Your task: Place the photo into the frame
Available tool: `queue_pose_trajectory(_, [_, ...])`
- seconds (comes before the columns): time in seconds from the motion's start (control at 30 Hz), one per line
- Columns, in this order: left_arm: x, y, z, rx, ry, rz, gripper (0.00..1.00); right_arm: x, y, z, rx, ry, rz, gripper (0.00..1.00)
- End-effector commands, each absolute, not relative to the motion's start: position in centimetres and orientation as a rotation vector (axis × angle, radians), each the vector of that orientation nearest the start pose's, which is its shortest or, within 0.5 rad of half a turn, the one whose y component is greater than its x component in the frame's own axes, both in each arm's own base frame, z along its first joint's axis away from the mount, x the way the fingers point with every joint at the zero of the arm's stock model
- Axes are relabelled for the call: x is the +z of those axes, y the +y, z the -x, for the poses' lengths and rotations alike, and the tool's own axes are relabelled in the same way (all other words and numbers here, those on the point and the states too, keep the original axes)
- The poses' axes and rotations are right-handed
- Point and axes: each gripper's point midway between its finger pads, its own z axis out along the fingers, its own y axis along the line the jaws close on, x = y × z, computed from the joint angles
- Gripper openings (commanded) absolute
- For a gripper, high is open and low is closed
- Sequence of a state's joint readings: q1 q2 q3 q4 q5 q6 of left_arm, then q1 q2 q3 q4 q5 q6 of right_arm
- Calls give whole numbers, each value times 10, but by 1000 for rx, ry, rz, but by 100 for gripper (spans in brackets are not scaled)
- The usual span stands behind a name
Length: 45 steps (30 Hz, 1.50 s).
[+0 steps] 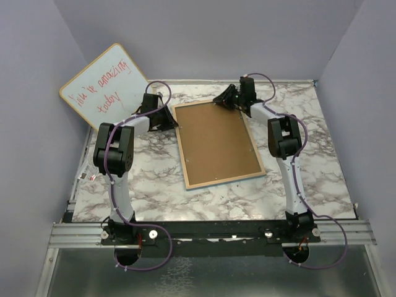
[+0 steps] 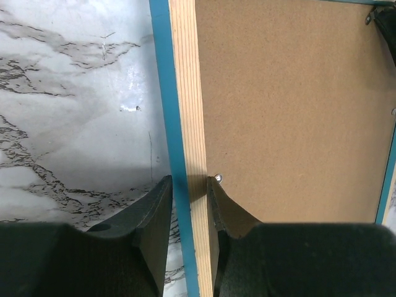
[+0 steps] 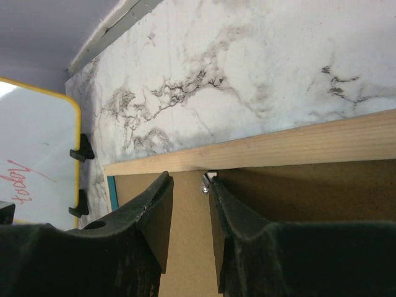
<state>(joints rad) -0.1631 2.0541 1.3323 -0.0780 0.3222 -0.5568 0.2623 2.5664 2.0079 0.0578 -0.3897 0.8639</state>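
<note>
The frame [image 1: 179, 146] lies face down on the marble table, pale wood back up, with a thin blue edge [image 2: 162, 93] showing. A brown backing board [image 1: 216, 142] fills it. My left gripper [image 2: 189, 180] straddles the frame's left rail [image 2: 184, 93], one finger against the blue outer edge and the other against the inner wood edge beside a small metal tab [image 2: 218, 179]. My right gripper [image 3: 189, 179] hovers open over the board just below the far rail [image 3: 297, 145], its right finger touching a metal tab [image 3: 206, 183]. The photo is out of view.
A round-cornered whiteboard [image 1: 104, 86] with red handwriting leans against the back left wall. Purple walls close in the table on three sides. Marble tabletop [image 1: 154, 179] surrounds the frame.
</note>
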Motion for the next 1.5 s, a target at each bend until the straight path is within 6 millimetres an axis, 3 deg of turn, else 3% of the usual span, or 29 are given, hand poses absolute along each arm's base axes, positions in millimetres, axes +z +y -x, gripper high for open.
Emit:
queue_pose_trajectory(0.0, [9,-156,-457,-710,2548,322,29,13,278,-607,1118,2231,-349,35])
queue_pose_trajectory(0.3, [5,-164,-455,-772,2564,298,28,8,294,-597,1188,2222,-288,35])
queue_pose_trajectory(0.5, [8,-164,-454,-777,2561,286,27,8,284,-605,1082,2243,-349,35])
queue_pose_trajectory(0.6, [21,-165,-459,-776,2544,261,27,34,268,-610,974,2222,-387,36])
queue_pose_trajectory(0.77, [62,-172,-477,-818,2471,192,31,93,241,-610,858,2154,-390,40])
queue_pose_trajectory(0.9, [100,-175,-490,-835,2401,138,37,134,240,-598,854,2130,-276,41])
queue_pose_trajectory(1.0, [124,-169,-495,-793,2361,121,43,146,243,-579,862,2157,-237,41])
queue_pose_trajectory(1.2, [137,-137,-488,-618,2344,182,50,145,262,-536,811,2245,-142,41])
queue_pose_trajectory(1.37, [127,-125,-468,-584,2374,249,52,132,308,-497,923,2327,-61,44])
queue_pose_trajectory(1.47, [110,-136,-449,-675,2424,271,57,124,338,-480,1065,2351,-83,56])
